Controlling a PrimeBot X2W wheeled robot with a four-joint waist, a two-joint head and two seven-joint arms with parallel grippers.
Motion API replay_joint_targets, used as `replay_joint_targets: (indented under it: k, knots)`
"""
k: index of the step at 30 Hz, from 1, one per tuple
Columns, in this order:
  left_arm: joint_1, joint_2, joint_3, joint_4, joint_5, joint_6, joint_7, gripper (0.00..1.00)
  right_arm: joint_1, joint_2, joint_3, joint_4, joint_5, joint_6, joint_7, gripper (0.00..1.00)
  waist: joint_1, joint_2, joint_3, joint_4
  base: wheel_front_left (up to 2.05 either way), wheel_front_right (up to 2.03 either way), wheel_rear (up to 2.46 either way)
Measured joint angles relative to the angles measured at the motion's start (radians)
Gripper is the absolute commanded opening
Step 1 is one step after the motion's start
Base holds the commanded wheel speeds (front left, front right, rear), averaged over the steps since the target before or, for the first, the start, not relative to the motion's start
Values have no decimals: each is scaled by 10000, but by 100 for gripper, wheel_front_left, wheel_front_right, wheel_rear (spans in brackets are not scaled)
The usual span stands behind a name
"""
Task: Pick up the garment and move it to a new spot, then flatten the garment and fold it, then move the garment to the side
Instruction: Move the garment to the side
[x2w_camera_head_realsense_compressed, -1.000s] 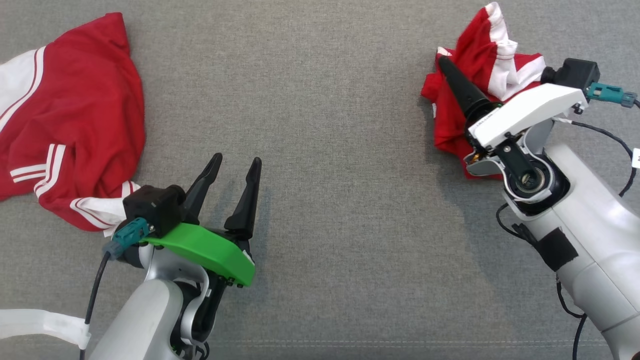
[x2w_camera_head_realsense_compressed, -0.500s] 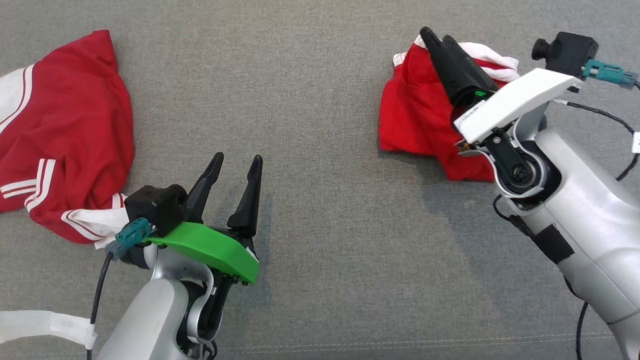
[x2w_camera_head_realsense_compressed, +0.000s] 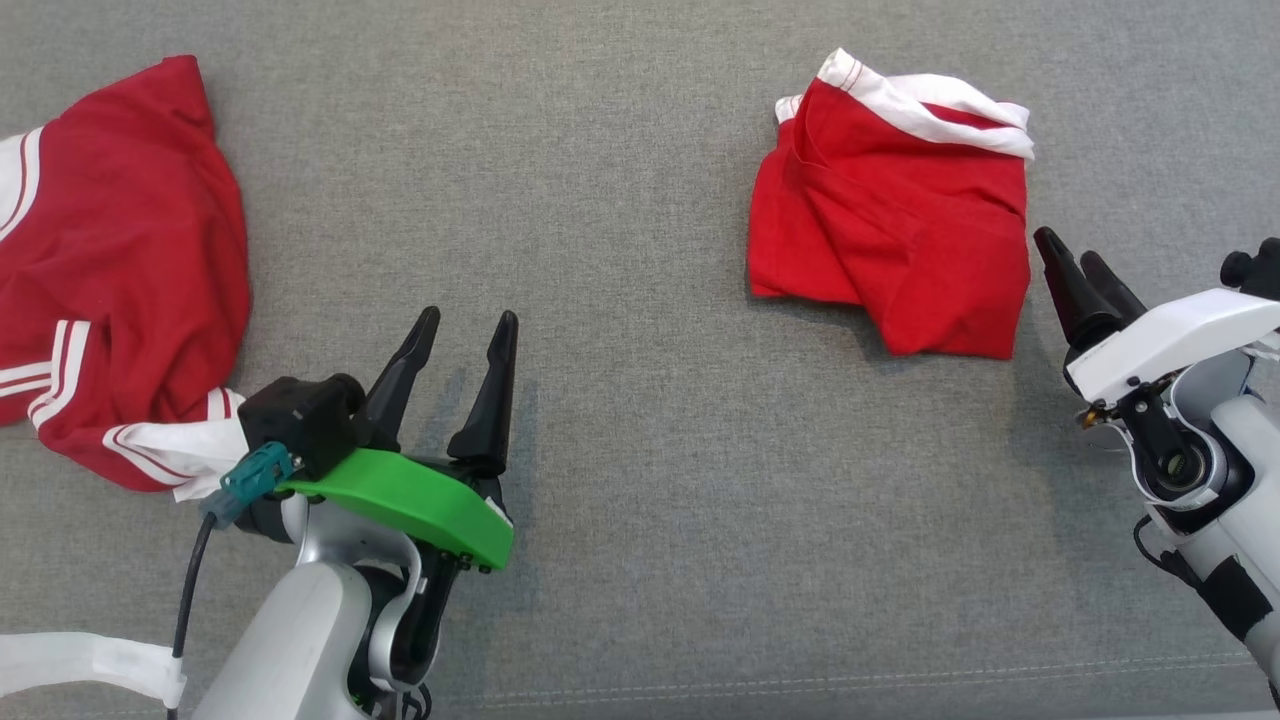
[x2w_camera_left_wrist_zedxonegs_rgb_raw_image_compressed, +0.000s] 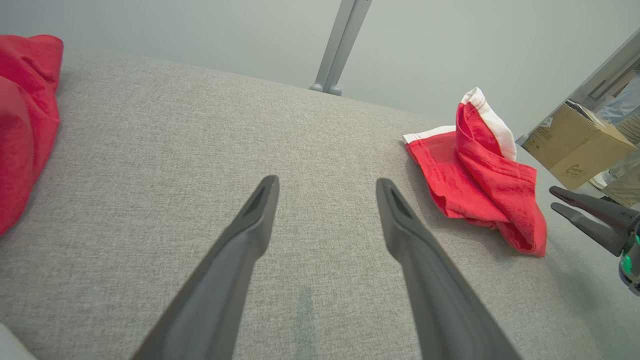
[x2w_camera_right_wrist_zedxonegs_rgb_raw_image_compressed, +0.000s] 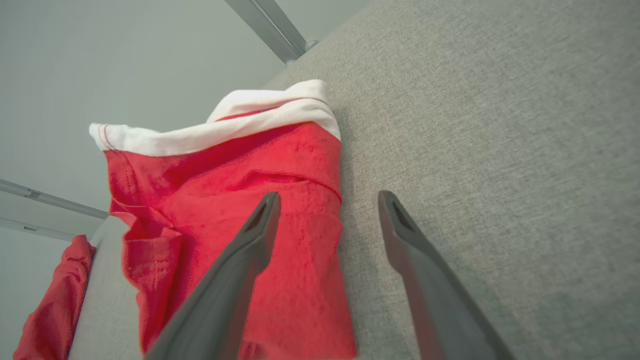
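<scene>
Both left gripper (x2w_camera_head_realsense_compressed: 471, 315) and right gripper (x2w_camera_head_realsense_compressed: 1065, 247) gaped empty; I judged the red garment (x2w_camera_head_realsense_compressed: 890, 250), upper right, wanted a low pinch.

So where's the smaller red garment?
In the head view, the smaller red garment lies upper right on the grey surface, just left of the open right pincer.

The right end effector (x2w_camera_head_realsense_compressed: 1068, 252) is no longer buried in the small red garment (x2w_camera_head_realsense_compressed: 890, 250). It has pulled back toward the robot and out to the right, and now sits just beside the cloth's right edge, spread wide and empty. The garment, a second ago bunched up high around it, now lies low and spread out on the grey surface (x2w_camera_head_realsense_compressed: 640, 200), with its white band (x2w_camera_head_realsense_compressed: 930, 105) along the far edge.
</scene>
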Motion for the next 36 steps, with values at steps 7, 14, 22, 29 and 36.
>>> replay_joint_targets:
  k: [7, 14, 22, 29, 36]
  knots:
    - [-19, -4, -61, 6, 12, 2, 15, 100, 99, 485, -309, 40, 922, 219, 65, 100, 0, 0, 114, 103, 0, 0, 0]
    - [-37, -161, -146, 31, 35, 2, 88, 100, 105, 600, -709, 639, 1714, 242, 453, 100, 0, 0, 131, 411, 0, 0, 0]
    - [-58, -274, -146, 94, 35, 2, 75, 100, 34, 637, -857, 746, 2483, 731, 1354, 28, 0, 0, 181, 879, 0, 0, 0]
    - [-135, -305, 4, 226, 31, 2, -136, 100, -889, -408, 324, 341, 1722, 903, 3262, 0, 0, 0, 18, 1088, 0, 0, 0]
    - [-130, -401, 31, 408, -153, 2, -265, 100, -2411, -1942, 744, -637, 1093, 792, 5051, 0, 0, 0, -263, 1030, 0, 0, 0]
